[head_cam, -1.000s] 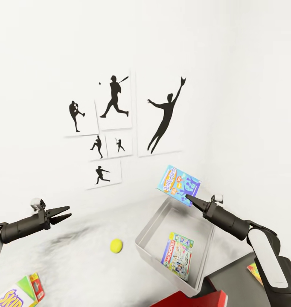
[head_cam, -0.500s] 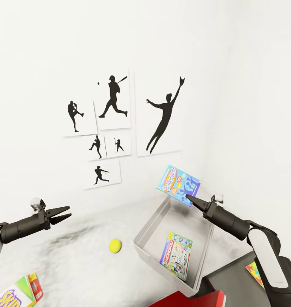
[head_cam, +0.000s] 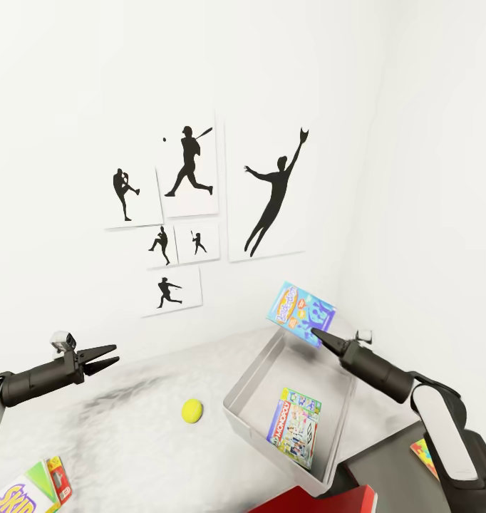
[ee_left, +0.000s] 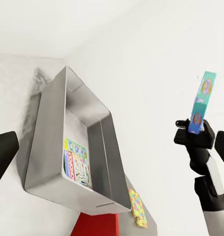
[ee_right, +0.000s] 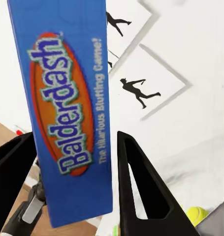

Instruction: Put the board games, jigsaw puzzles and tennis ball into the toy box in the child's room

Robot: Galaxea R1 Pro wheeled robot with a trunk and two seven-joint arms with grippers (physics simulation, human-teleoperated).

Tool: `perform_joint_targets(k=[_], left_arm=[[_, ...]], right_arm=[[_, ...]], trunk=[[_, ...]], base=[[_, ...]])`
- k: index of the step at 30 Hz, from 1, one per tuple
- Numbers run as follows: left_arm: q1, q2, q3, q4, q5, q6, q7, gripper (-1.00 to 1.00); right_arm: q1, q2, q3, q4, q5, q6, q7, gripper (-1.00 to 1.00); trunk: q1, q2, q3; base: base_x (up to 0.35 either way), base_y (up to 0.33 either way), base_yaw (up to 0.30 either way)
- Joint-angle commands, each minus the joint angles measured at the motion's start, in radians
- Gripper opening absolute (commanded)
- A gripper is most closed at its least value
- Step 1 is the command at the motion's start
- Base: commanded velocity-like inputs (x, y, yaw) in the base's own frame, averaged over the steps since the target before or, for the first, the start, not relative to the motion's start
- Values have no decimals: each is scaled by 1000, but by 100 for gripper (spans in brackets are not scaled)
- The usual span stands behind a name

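I read the toy box [head_cam: 251,383] at lower centre as smooth brushed metal with a dull sheen. The light-blue board game [head_cam: 300,312] above it and the Monopoly box [head_cam: 298,426] inside it look like printed, slightly glossy cardboard. The right gripper [head_cam: 316,333] is matt black plastic, as is the left gripper [head_cam: 112,355]. The tennis ball [head_cam: 192,410] appears matt and fuzzy. The table [head_cam: 129,434] shows a mottled, matt grey top. The wall prints [head_cam: 193,171] look like flat matt paper.
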Motion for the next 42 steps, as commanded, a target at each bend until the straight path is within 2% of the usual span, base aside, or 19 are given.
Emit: perform_joint_targets(k=[1, 3, 9, 13, 17, 22, 29, 34, 38, 42], left_arm=[[-1, 0, 0, 0, -1, 11, -4, 100], [-1, 0, 0, 0, -1, 11, -4, 100], [-1, 0, -1, 0, -1, 11, -4, 100], [-1, -1, -1, 0, -2, 11, -4, 100], [-1, -1, -1, 0, -1, 11, -4, 100], [-1, -1, -1, 0, -1, 11, -4, 100], [-1, 0, 0, 0, 0, 11, -4, 100], [-1, 1, 1, 0, 0, 11, -4, 100], [-1, 2, 1, 0, 1, 11, -4, 100], [-1, 2, 1, 0, 1, 11, -4, 100]], right_arm=[[-1, 0, -7, 17, -9, 2, -15, -100], [-1, 0, -15, 41, -11, -6, -45, -100], [-1, -12, -24, 73, -12, -3, -60, -100], [-13, -16, -52, 186, -13, 19, -97, -100], [-87, -19, -64, 260, -13, 98, -174, -100], [-153, -19, -75, 292, -16, 140, -267, -100], [-222, -20, -78, 331, -18, 161, -397, -100], [-287, -24, -77, 418, -18, 164, -483, -100], [-311, -61, -77, 495, -18, 175, -522, -100], [-350, -77, -70, 577, -18, 180, -539, -100]], trunk=[[1, -2, -2], [1, -2, -2], [1, -2, -2], [1, -2, -2], [1, -2, -2], [1, -2, -2], [1, -2, -2], [1, -2, -2], [1, -2, -2], [1, -2, -2]], base=[[0, 0, 0], [0, 0, 0], [0, 0, 0], [0, 0, 0], [0, 0, 0], [0, 0, 0], [0, 0, 0], [0, 0, 0], [0, 0, 0], [0, 0, 0]])
